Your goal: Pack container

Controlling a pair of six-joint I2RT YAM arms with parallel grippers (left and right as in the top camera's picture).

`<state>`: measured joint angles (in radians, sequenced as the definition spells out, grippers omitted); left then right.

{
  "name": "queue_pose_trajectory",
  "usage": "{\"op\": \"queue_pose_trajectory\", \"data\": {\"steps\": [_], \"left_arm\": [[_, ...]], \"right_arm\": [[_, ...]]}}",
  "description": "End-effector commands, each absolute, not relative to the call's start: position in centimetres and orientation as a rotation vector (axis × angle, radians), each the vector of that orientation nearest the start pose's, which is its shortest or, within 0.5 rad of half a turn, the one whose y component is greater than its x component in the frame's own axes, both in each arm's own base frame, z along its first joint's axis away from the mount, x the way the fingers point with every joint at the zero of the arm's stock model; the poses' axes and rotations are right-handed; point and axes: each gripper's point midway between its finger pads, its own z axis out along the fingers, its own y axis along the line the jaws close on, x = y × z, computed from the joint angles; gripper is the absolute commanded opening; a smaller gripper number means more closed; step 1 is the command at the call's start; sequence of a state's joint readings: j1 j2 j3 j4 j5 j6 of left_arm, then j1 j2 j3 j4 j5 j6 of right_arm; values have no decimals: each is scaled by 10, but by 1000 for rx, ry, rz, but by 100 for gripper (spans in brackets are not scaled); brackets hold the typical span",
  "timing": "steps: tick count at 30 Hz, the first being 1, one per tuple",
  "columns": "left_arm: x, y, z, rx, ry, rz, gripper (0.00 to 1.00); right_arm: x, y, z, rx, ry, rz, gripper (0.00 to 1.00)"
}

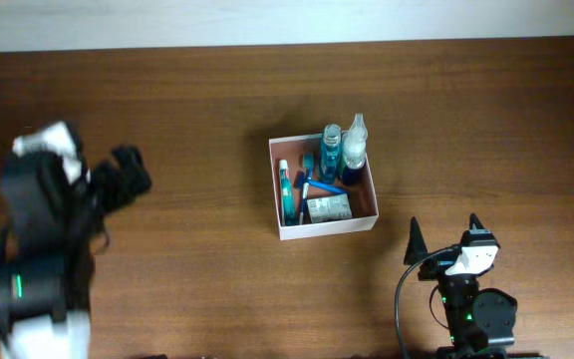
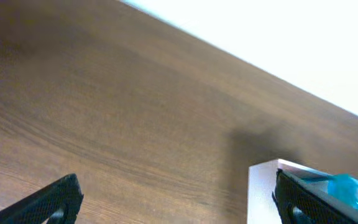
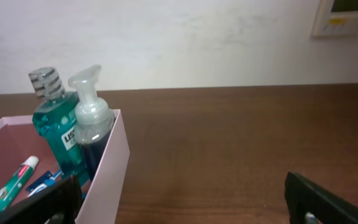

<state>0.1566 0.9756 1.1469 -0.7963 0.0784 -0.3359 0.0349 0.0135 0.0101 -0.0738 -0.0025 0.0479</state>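
The container [image 1: 327, 228] is a square, shallow box with white walls and a reddish-brown inside, at the middle of the table. It holds a blue mouthwash bottle [image 1: 331, 150], a foam pump bottle [image 1: 355, 148], a toothpaste tube [image 1: 286, 189] and a small packet [image 1: 327, 207]. My left gripper [image 1: 133, 175] is open and empty, far left of the box. In the left wrist view the gripper [image 2: 179, 208] faces mostly bare tabletop, with a corner of the box at the bottom right. My right gripper [image 1: 444, 231] is open and empty, front right of the box. The right wrist view shows the gripper [image 3: 182, 208], the box wall [image 3: 107, 174] and both bottles [image 3: 55, 130].
The brown wooden table [image 1: 187, 110] runs back to a white wall [image 3: 197, 43]. The left arm's body [image 1: 38, 249] stands at the left edge and the right arm's base [image 1: 476, 309] at the front right.
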Motion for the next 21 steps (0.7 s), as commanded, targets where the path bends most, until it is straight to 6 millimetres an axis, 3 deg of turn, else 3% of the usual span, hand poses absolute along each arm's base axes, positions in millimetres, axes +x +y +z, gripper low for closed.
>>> {"op": "queue_pose_trajectory", "data": {"steps": [1, 4, 9, 16, 21], "left_arm": [[262, 27, 289, -451, 2053, -187, 99], [228, 21, 277, -430, 1980, -191, 99], [202, 16, 245, -411, 1928, -199, 99], [201, 16, 196, -466, 1911, -237, 99], [213, 18, 181, -451, 1858, -240, 100]], "right_arm": [[246, 13, 156, -12, 1648, 75, 99], [246, 13, 156, -12, 1648, 75, 99], [246, 13, 156, -12, 1648, 75, 99], [246, 13, 156, -12, 1648, 75, 99], [246, 13, 156, -12, 1648, 75, 99]]}}
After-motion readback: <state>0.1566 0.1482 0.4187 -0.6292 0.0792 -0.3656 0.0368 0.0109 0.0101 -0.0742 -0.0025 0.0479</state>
